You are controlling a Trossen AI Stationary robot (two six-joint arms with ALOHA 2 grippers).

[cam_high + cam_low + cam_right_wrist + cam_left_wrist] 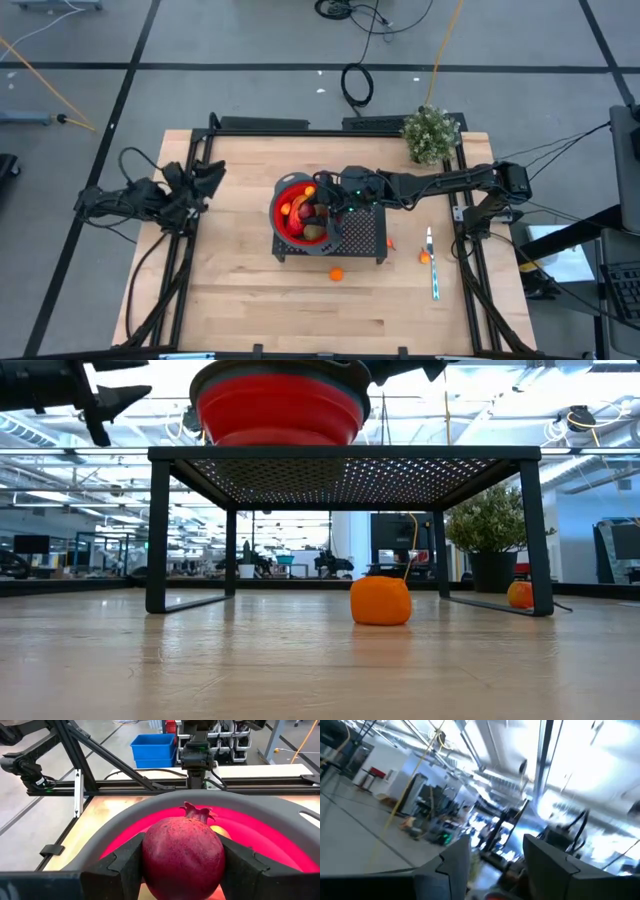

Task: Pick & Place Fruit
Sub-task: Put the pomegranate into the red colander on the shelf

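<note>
1. At centre of the right wrist view, the dark red pomegranate sits between my right gripper fingers, pads pressed on both flanks, crown up. I'm gripping it; held over the red bowl so it can drop straight in.
2. High view: the bowl is just left of frame centre, on the left end of a black perforated stand. It already holds orange, yellow and dark pieces. Raised perch is prob. why I come in from above the rim.
3. Loose fruit is left on the wood table: one orange ball just below the stand, another small orange piece right of it, beside a thin pale-handled utensil.
4. Low view: the ball sits centre frame, under/in front of the stand.
5. My left gripper is moving at left edge of the table in high view, fingers apart, nothing between them. Out of the way, so no clash.
6. Potted plant upper right, not part of the job.
</note>
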